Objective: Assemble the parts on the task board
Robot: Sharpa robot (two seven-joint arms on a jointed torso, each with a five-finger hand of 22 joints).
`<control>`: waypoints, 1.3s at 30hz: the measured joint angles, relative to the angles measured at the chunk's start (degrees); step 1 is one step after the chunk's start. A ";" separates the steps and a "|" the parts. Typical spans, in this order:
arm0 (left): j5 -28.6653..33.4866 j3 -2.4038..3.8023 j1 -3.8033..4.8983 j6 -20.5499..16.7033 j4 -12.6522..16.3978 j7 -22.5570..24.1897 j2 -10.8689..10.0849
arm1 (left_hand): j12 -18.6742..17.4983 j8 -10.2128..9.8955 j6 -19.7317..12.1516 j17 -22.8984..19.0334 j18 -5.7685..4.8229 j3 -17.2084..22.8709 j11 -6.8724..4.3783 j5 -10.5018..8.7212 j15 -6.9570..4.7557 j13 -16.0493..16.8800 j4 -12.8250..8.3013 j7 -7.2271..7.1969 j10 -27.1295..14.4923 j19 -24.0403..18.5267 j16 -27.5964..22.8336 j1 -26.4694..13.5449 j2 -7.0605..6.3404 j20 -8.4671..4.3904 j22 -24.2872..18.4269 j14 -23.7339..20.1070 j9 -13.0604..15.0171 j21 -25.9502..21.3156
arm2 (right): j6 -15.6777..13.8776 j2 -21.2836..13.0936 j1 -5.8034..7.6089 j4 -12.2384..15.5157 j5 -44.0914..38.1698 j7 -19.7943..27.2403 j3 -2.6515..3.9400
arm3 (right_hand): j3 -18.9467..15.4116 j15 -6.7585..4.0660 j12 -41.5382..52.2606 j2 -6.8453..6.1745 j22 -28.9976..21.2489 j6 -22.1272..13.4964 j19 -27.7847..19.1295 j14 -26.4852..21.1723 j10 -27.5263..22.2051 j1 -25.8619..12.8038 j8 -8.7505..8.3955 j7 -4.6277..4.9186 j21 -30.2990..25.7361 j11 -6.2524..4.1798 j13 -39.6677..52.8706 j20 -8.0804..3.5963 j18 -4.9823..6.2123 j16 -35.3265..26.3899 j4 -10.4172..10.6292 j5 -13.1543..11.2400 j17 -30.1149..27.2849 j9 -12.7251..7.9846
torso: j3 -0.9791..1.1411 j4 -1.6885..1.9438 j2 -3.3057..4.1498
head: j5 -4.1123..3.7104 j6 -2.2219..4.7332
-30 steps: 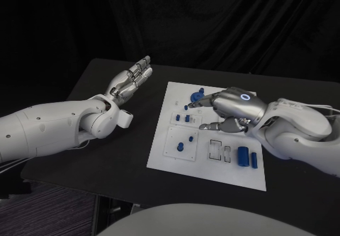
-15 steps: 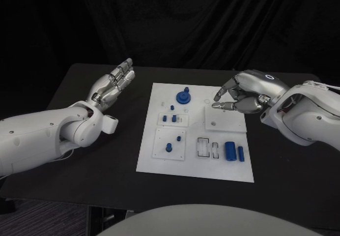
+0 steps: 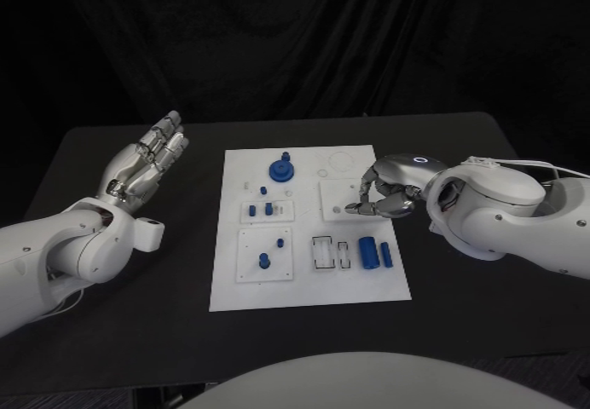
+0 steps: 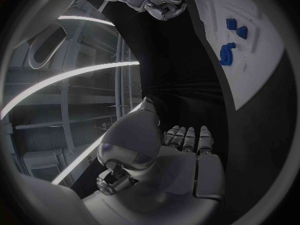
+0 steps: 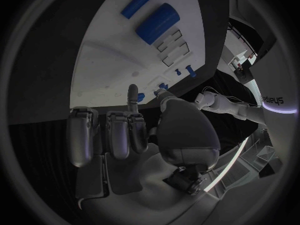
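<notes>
Landmark: task board, the white plate mid-bench; all places below are given from it.
Bench: black, carries the board.
Right hand: at the board's right edge, over the raised square block. Fingers mostly curled in, one extended; nothing visibly held. A second ago it sat over the board's far middle, by the gear; it has since drawn back to the right.
Left hand: well apart off the board's left side, flat, fingers straight and together, holding nothing; posture unchanged.
Gear: blue, at the board's far end, now uncovered.
Pegs: small, blue, in the left-column plates.
Cylinders: two, blue, lying loose near the board's right edge beside the slotted frames.
Reading: the right hand appears to have left the gear; the loose cylinders are probably what remains.
</notes>
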 measured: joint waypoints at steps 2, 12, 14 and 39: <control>0.00 0.00 -0.04 0.04 -0.01 0.00 -0.01 | 0.00 0.00 0.00 0.00 0.00 0.00 0.00 0.01 0.00 0.00 0.00 0.00 0.00 0.00 0.00 0.02 0.02 0.00 0.00 0.00 0.00 0.00 | 1.02 -0.31 -0.26 0.88 -0.42 -1.92 0.00 | 0.32 0.00 0.00 -0.40 0.00 -1.56 0.00 0.00 0.00 -0.99 1.60 0.07 0.34 0.00 0.00 0.00 0.01 0.00 -0.01 0.00 0.00 2.44 | 0.02 0.00 0.00 | -1.12 0.02; 0.01 0.00 -0.07 0.27 0.06 0.00 -0.15 | 0.00 0.00 0.00 0.02 0.01 0.00 0.00 0.01 0.00 0.02 0.00 0.00 0.00 0.00 0.00 0.02 0.02 0.00 0.00 0.00 -0.01 0.00 | 2.84 -1.70 -1.59 4.18 -2.30 -7.04 0.01 | 0.64 -0.16 0.00 -0.76 0.00 -2.84 -0.21 -0.16 0.00 -2.39 4.70 -0.13 0.94 0.00 -0.01 -0.20 0.02 0.00 0.00 0.00 -0.01 7.14 | 0.05 0.00 0.01 | -3.80 0.03; 0.01 0.00 -0.08 0.29 0.22 0.00 -0.28 | 0.00 0.00 0.03 0.02 0.01 0.00 0.00 0.01 0.00 0.02 0.00 -0.02 0.00 -0.04 0.00 0.19 -0.15 0.04 0.00 0.00 0.02 0.00 | 2.85 -2.05 -1.99 4.91 -2.61 -7.71 0.01 | 0.64 -0.16 0.00 -0.76 0.00 -2.84 -0.21 -0.16 0.00 -2.39 4.91 -0.13 0.94 0.00 -0.01 -0.20 0.02 -0.04 0.00 0.00 -0.01 7.37 | 0.05 0.00 0.00 | -3.89 0.03; 0.02 0.00 -0.30 0.33 0.91 0.00 -0.63 | 0.00 0.00 0.83 0.04 0.01 0.40 0.00 2.46 0.21 -0.02 -0.08 -0.41 0.00 -0.20 0.00 2.07 -0.03 1.44 0.04 0.22 0.15 0.00 | 2.44 -4.59 -6.70 9.54 -6.84 -12.87 -0.06 | 0.39 -0.50 0.00 -2.41 -0.01 -3.46 0.01 -0.11 -0.01 -6.76 5.69 -0.34 0.48 -0.42 -0.03 -0.41 0.04 -0.97 0.24 -2.28 -0.02 9.65 | 0.08 -0.01 0.01 | -3.55 0.03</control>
